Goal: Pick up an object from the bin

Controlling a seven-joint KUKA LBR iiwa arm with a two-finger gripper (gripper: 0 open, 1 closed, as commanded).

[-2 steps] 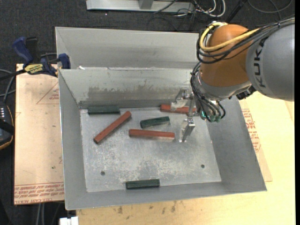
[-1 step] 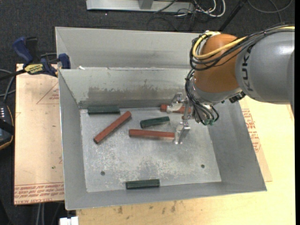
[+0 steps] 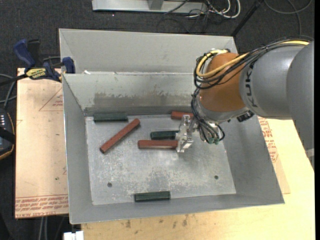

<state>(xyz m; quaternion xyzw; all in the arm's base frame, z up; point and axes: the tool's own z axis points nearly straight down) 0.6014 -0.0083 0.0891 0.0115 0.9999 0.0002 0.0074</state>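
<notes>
**Gripper low over the middle of the bin, at the end of a reddish-brown bar**

The arm enters from the right, its orange wrist cover and yellow cables above the right half of the grey metal bin. The gripper hangs low over the floor, a little right of centre. Its tip meets the right end of a reddish-brown bar that lies flat and nearly level across the middle of the bin. Whether the gripper is open or closed upon this bar cannot be told from this angle.

Just behind that bar, and close to the gripper, lies a short dark green bar, parallel to it. A small reddish-brown piece rests near the foot of the back wall, partly hidden by the wrist.

Farther left, a second reddish-brown bar lies tilted, its right end nearer the back wall. A dark green bar sits along the back wall at the left. Another dark green bar lies by the front wall, well apart from the rest.
</notes>
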